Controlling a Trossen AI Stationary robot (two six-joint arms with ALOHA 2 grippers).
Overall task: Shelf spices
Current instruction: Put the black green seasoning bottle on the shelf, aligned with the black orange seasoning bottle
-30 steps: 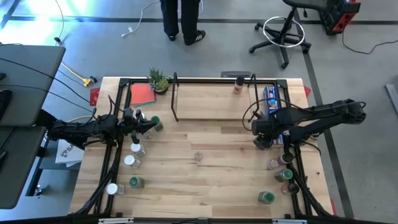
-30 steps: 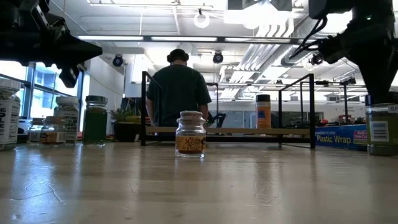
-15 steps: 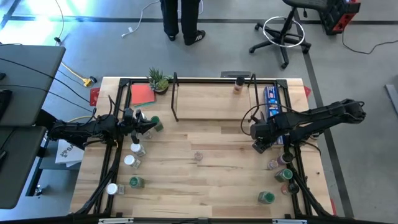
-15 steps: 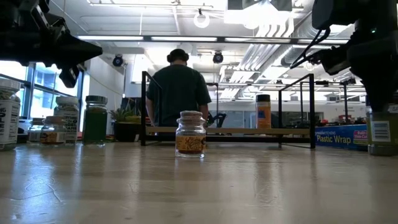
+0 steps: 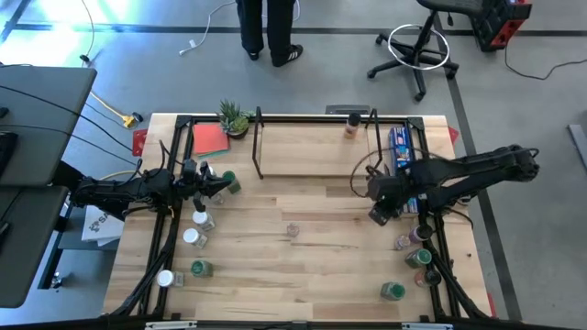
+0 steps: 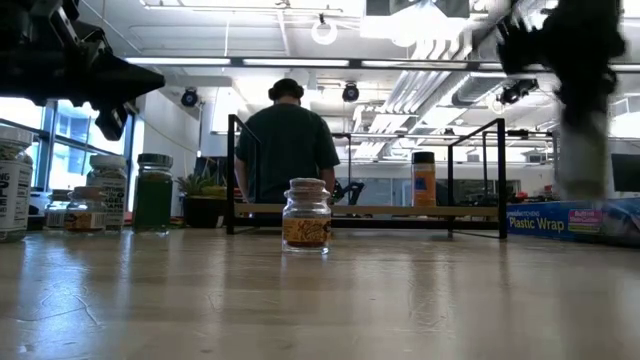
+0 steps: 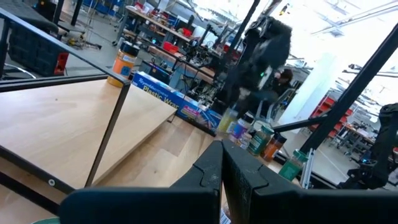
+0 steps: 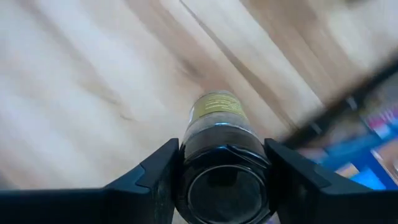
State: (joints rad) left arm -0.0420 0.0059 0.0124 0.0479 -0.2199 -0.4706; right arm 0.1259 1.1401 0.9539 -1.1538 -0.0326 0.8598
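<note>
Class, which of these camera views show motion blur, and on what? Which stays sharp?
Low view: the right arm is smeared, while the centre jar stays crisp. Right wrist view: the tabletop streaks behind the sharper black-lidded jar between the right hand's fingers. High view: sharp.

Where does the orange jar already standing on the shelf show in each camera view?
High view: orange jar at the shelf's far edge, right of centre.
Low view: it stands on the shelf board, right of the middle.
Left wrist view: it is upper left.
Right wrist view: not in it.
Shared landmark: the blue box beside it.
</note>
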